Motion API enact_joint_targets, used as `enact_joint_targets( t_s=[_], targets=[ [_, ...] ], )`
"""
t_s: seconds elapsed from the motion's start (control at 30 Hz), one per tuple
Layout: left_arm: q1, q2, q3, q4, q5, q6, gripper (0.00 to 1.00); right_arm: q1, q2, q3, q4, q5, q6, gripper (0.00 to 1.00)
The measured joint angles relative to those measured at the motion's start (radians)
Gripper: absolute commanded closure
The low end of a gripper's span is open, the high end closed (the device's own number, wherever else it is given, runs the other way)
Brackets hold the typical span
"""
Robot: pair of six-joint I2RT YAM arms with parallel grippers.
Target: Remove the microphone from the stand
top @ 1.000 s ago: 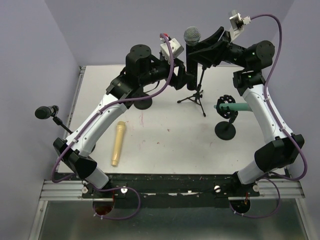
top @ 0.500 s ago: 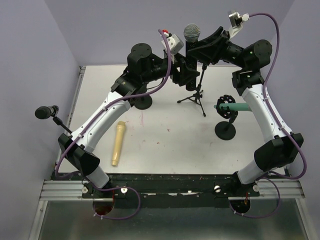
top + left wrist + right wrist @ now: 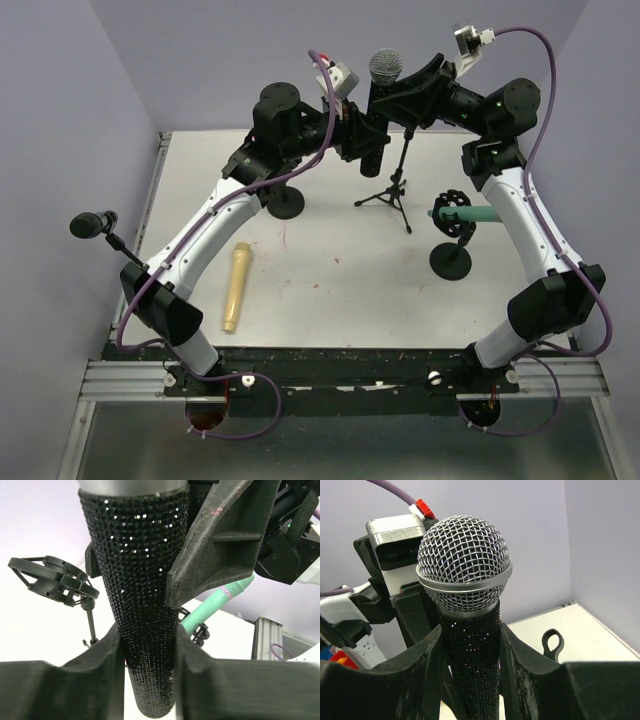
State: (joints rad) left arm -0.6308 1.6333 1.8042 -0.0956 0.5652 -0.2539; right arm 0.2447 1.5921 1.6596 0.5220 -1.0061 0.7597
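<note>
— Right end effector pinching microphone just under grille; left end effector pinching handle lower down.
— Upright in the air above tripod stand, far side of tabletop. Probably rigid, fairly heavy, studded skin grippy; handle the place to hold, never grille.

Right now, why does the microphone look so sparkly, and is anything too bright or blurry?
Left wrist view: the microphone handle catches the light in tiny bright specks, and the wall behind it is washed out almost white. Right wrist view: its mesh head looks crisp, with no glare. Top view: even light, only soft shadows.
</note>
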Motion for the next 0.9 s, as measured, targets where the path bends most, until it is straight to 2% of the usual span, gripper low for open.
enact_joint_targets(
  t_s=[0.03, 0.07, 0.27, 0.3, 0.43, 0.57, 0.67, 0.77, 0.9],
  targets=[
    [0.006, -0.001, 0.0, -0.004, 0.006, -0.005, 0.89, 0.002, 0.0, 0.0, -0.002, 0.0, -0.01, 0.34],
    [0.011, -0.002, -0.001, -0.006, 0.016, -0.006, 0.88, 0.003, 0.0, 0.0, -0.011, 0.0, -0.018, 0.01],
    [0.094, -0.102, -0.098, -0.058, 0.052, 0.032, 0.95, 0.006, -0.022, -0.053, -0.109, -0.063, -0.118, 0.0],
    [0.112, -0.121, -0.107, -0.079, 0.053, 0.049, 1.0, 0.006, -0.031, -0.066, -0.129, -0.067, -0.139, 0.0],
    [0.237, -0.31, -0.21, -0.255, 0.037, 0.246, 1.0, 0.006, -0.114, -0.162, -0.28, -0.083, -0.28, 0.0],
    [0.307, -0.563, -0.438, -0.418, -0.056, 0.414, 1.0, 0.006, -0.197, -0.211, -0.404, -0.082, -0.407, 0.0],
    [0.36, -0.679, -0.601, -0.536, -0.152, 0.479, 1.0, 0.006, -0.228, -0.223, -0.438, -0.084, -0.456, 0.0],
    [0.428, -0.717, -0.724, -0.632, -0.269, 0.492, 1.0, 0.006, -0.234, -0.24, -0.447, -0.084, -0.473, 0.0],
    [0.53, -0.674, -0.814, -0.758, -0.375, 0.449, 1.0, 0.007, -0.227, -0.248, -0.481, -0.085, -0.498, 0.0]
  ],
)
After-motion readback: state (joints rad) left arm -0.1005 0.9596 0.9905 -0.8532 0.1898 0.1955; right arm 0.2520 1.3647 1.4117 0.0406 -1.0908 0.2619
